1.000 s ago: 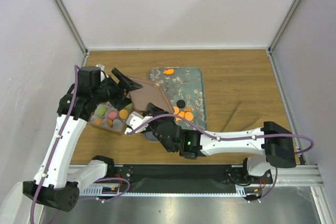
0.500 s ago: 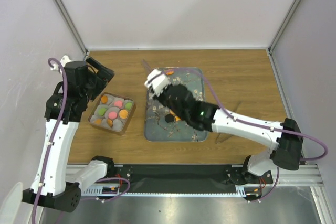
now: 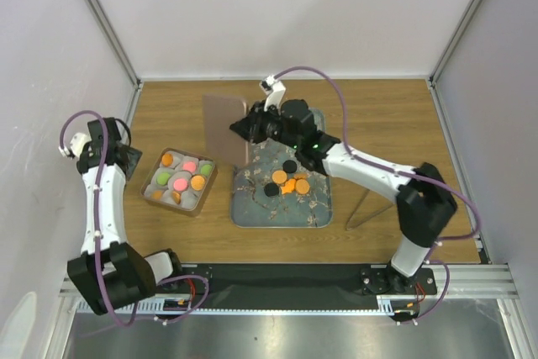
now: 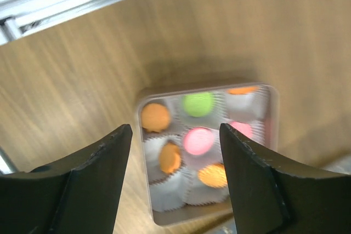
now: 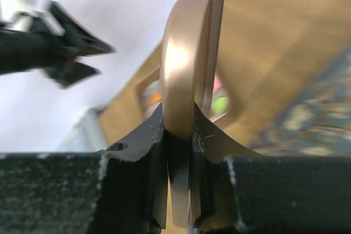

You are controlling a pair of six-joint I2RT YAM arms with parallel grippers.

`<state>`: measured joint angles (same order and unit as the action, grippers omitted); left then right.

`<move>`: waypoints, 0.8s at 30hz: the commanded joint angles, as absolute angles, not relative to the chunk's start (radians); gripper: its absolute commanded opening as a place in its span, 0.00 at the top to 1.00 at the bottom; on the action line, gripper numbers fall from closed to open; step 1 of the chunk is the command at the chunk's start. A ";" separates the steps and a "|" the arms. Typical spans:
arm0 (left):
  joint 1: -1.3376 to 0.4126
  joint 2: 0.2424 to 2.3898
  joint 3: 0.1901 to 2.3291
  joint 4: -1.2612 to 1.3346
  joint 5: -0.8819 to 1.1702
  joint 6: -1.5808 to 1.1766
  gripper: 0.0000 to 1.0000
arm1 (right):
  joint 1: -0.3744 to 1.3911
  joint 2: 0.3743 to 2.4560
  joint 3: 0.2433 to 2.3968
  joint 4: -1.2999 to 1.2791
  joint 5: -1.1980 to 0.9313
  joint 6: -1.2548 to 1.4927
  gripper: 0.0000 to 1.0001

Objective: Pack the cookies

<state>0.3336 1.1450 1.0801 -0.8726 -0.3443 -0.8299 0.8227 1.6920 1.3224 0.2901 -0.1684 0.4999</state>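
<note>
At left centre of the overhead frame, on the wooden table (image 3: 378,124): a square brown box (image 3: 208,191), uncovered. Holds white paper cups (image 4: 164,190), most of them filled with cookies (image 4: 198,140) in orange, pink and green. Sits just left of a floral grey tray (image 3: 313,206), a narrow strip of wood between the two.

On the middle of the tray, more of them, loose: a tight cluster of orange cookies (image 3: 292,182), touching or overlapping. Just above the cluster, a black cookie (image 3: 290,166); at its lower left, another black one.

Over the tray's upper left corner, the right gripper (image 3: 246,128), reaching in from the right of the frame. Clamps the edge of a flat brown lid (image 3: 220,126), fingers narrow and pressed against both faces of the rim in the right wrist view. Holds the lid off the table, above and to the right of the box in the overhead frame, clear of it. Shows as a broad panel from overhead, edge-on from the wrist. Beyond the lid in that wrist view, blurred, a glimpse of the box with orange, pink and green inside.

At the far left of the overhead frame, the left gripper (image 4: 175,131), close to the side wall, left of the box and not touching it. Stands wide, gripping nothing. Between its dark fingers (image 4: 93,179) in the left wrist view, the box from above: orange and green along the upper row, pink at the centre, orange below.
</note>
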 commanded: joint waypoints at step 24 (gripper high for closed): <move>0.463 1.379 0.821 -0.548 -0.227 -0.928 0.51 | 0.799 2.045 1.258 1.074 -0.345 1.042 1.00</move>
<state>0.4572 1.3842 0.8494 -0.5930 -0.2703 -0.8814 0.8139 2.0373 1.2572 0.9321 -0.3325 0.9962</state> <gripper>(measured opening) 0.497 0.195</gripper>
